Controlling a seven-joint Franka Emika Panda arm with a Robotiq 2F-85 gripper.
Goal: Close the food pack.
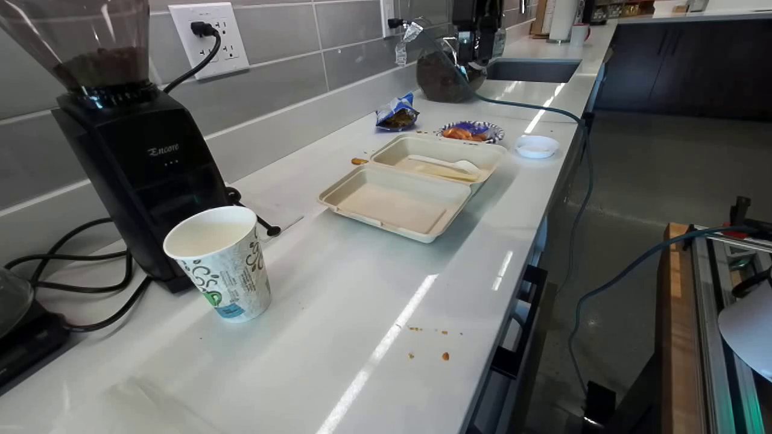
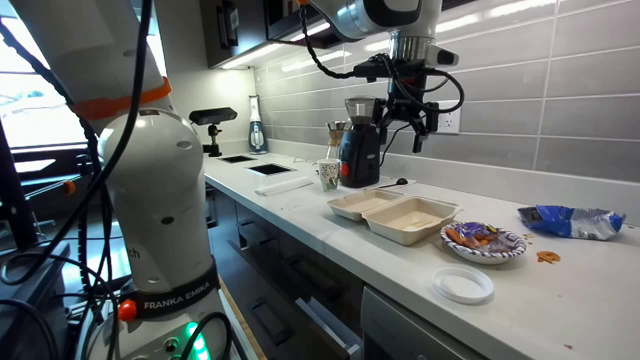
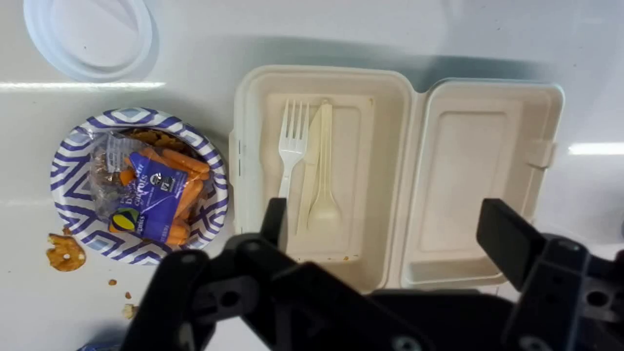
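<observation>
Plainly, the gripper (image 2: 400,143) hangs with jaws spread, holding nothing. The food box (image 3: 360,161) lies unfolded between the back and front edges of the counter (image 2: 545,300). Pushing its lid (image 3: 468,175) sideways instead of lifting might slide the food box into the plate (image 3: 68,170) just beside it; a stiff hinge (image 3: 411,180) could spring the lid back.

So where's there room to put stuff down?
Between the paper cup and the open food pack, though crumbs lie nearer the counter's edge. A bare strip runs between pack and edge. It's crowded past the pack, away from the cup: carrot plate, blue bag, white dish.
</observation>
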